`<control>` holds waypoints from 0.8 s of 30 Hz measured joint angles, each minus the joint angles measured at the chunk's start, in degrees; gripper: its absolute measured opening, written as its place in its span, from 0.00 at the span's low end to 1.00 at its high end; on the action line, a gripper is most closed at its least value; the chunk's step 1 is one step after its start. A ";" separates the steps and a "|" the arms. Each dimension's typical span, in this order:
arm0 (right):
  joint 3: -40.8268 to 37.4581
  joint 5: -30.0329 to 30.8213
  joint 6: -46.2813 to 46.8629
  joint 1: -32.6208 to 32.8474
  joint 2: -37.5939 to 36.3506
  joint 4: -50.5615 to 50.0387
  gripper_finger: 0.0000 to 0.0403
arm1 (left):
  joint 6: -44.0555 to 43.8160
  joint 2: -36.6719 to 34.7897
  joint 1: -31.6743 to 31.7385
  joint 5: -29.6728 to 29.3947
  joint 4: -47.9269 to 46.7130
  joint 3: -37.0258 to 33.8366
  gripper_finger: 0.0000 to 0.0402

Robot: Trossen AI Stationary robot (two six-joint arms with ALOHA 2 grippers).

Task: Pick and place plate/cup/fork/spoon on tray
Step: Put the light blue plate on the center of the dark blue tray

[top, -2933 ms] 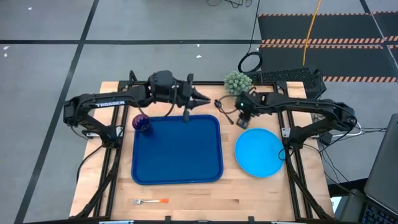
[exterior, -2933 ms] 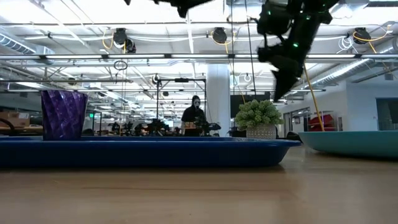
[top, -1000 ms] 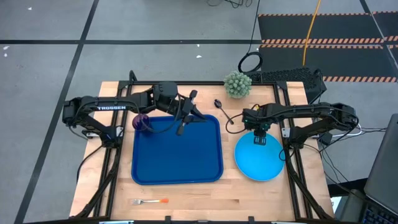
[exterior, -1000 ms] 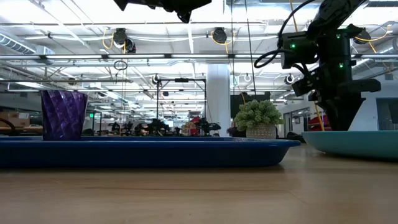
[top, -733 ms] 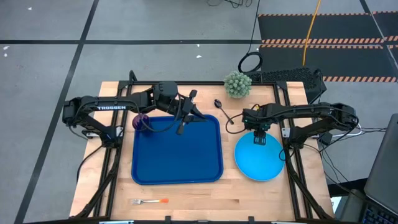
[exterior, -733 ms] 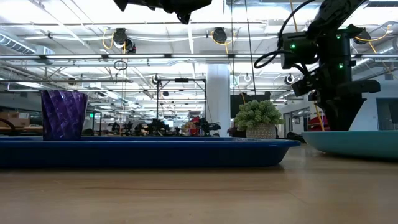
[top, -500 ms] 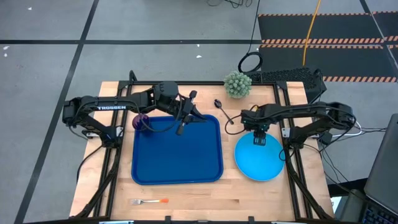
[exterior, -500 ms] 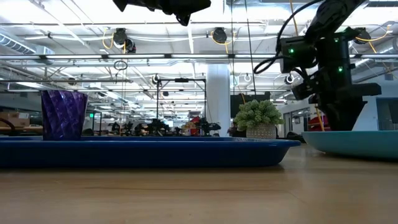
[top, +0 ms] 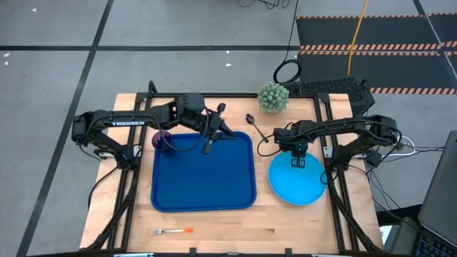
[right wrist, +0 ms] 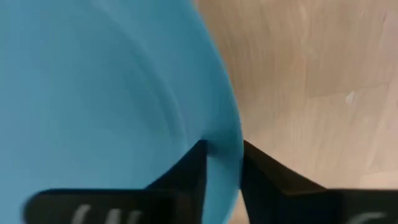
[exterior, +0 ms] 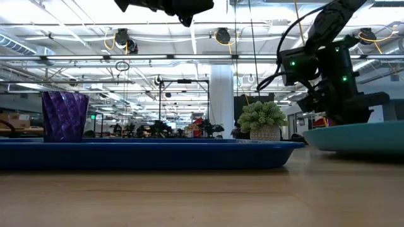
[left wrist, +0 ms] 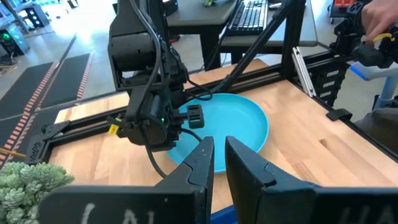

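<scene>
Plate (top: 297, 178) rim pinched in my right claw (right wrist: 219, 163), one finger above the lip and one below, at the edge toward the back of the table (top: 214, 225), just right of the tray (top: 203, 171). From table height the plate looks tipped, the gripped side lifting off the wood. Thin hold, that's the worry: a shallow bite on a smooth rim, and the plate's whole weight hangs off one edge, so a quick swing toward the tray could let it pivot or slip out. Its low edge may also drag and catch the tray's raised rim on the way across. My left claw (left wrist: 217, 155) hovers over the tray's back edge, fingers narrowly parted and empty, right in my path, with the cup (top: 163, 140) at the tray's back-left corner. Spoon (top: 250, 119) lies behind the tray, fork (top: 173, 231) near the table's front edge.
</scene>
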 joint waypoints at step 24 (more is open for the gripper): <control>15.46 -8.07 18.28 -0.02 -3.37 -3.84 0.00 | -6.51 -1.65 0.92 0.11 3.58 0.46 0.11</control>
